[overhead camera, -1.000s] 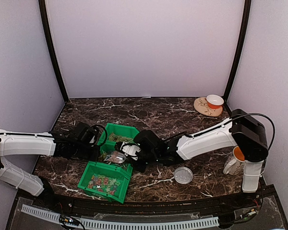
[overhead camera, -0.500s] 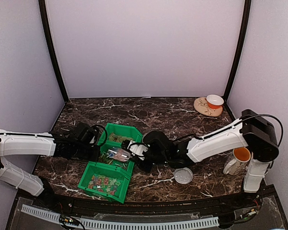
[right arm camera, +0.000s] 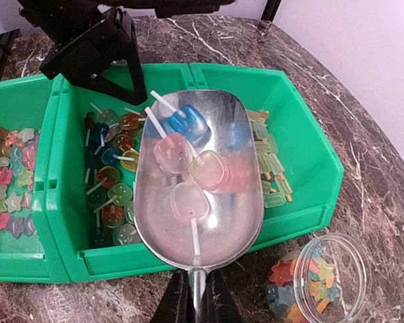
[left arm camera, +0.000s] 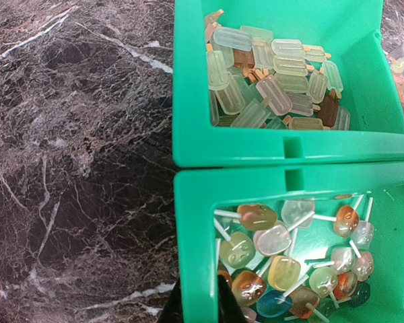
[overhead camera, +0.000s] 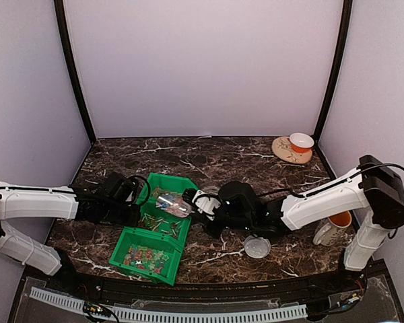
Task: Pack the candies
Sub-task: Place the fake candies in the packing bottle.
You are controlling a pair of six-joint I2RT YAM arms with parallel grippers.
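Scoop (right arm camera: 192,182): holds candies (right arm camera: 182,158), just left of jar (right arm camera: 320,279), mouth pointing away from jar.
R gripper (right arm camera: 196,306): clenched on scoop handle, nearest jar.
L gripper (left arm camera: 198,306): pinching bin (left arm camera: 188,202) wall, farther from jar.

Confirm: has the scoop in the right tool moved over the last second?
Yes. The scoop, gripped by the right tool, has moved right and toward the far wall, judged against the green bins, which stayed put.
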